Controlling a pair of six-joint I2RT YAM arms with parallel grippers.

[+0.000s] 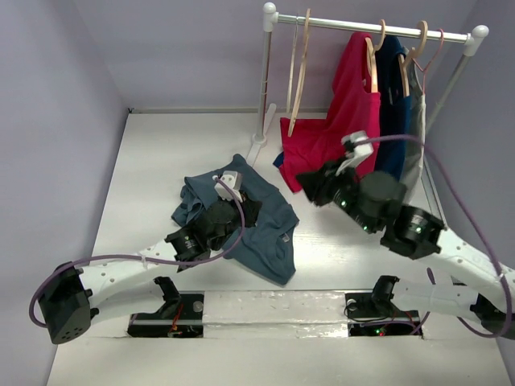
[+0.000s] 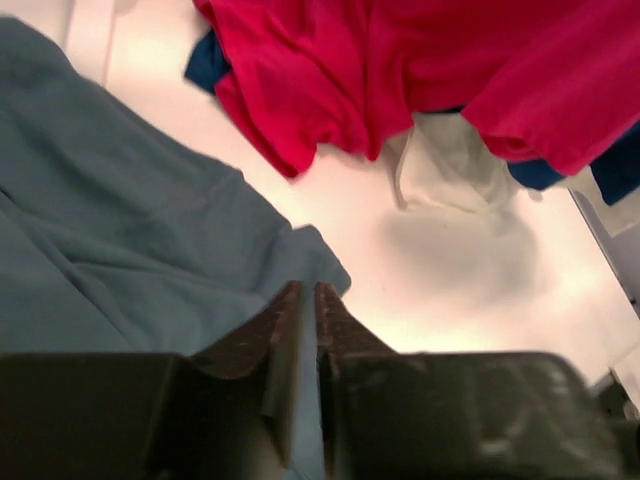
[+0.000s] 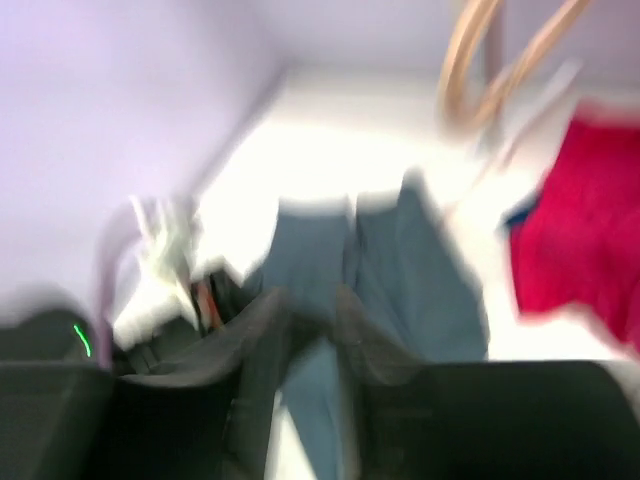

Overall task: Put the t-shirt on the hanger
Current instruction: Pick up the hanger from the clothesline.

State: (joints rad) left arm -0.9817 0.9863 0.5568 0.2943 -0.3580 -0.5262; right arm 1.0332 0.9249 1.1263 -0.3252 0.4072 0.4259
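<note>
Left pincer (image 2: 308, 300) was closed tight, tips at t-shirt (image 1: 272, 233) edge; cloth pinch unclear. Right pincer (image 1: 311, 180) hung raised, jaws slightly apart, empty, view blurred; t-shirt lay ahead-below it. Hanger (image 1: 301, 80) hung on rail (image 1: 370, 28) beyond it.

The left end effector (image 2: 308, 290), closed, is at the t-shirt (image 2: 120, 230) edge.
</note>
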